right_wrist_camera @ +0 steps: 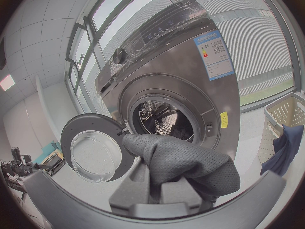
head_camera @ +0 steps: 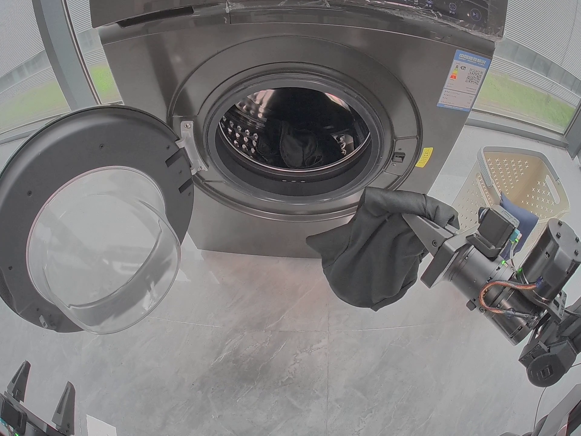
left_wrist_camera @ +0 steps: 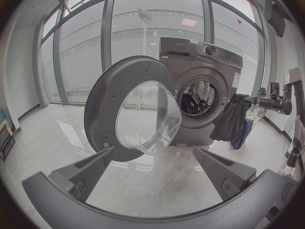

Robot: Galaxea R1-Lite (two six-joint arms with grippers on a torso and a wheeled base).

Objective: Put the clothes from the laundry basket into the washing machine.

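A grey washing machine [head_camera: 290, 62] stands ahead with its round door [head_camera: 91, 213] swung open to the left. Dark clothes [head_camera: 296, 146] lie inside the drum. My right gripper [head_camera: 423, 225] is shut on a dark grey garment [head_camera: 369, 255], which hangs in the air below and right of the drum opening. In the right wrist view the garment [right_wrist_camera: 181, 156] drapes over the fingers. A beige laundry basket [head_camera: 520, 177] stands right of the machine with blue cloth [head_camera: 523, 219] hanging over its rim. My left gripper [left_wrist_camera: 152, 153] is open, low at the left, well back from the door.
The open door's glass bowl [left_wrist_camera: 147, 116] juts out toward the left arm. Grey tiled floor [head_camera: 260, 346] stretches in front of the machine. Large windows [left_wrist_camera: 82, 48] run behind it. The machine's front panel [right_wrist_camera: 203, 89] fills the space between drum and basket.
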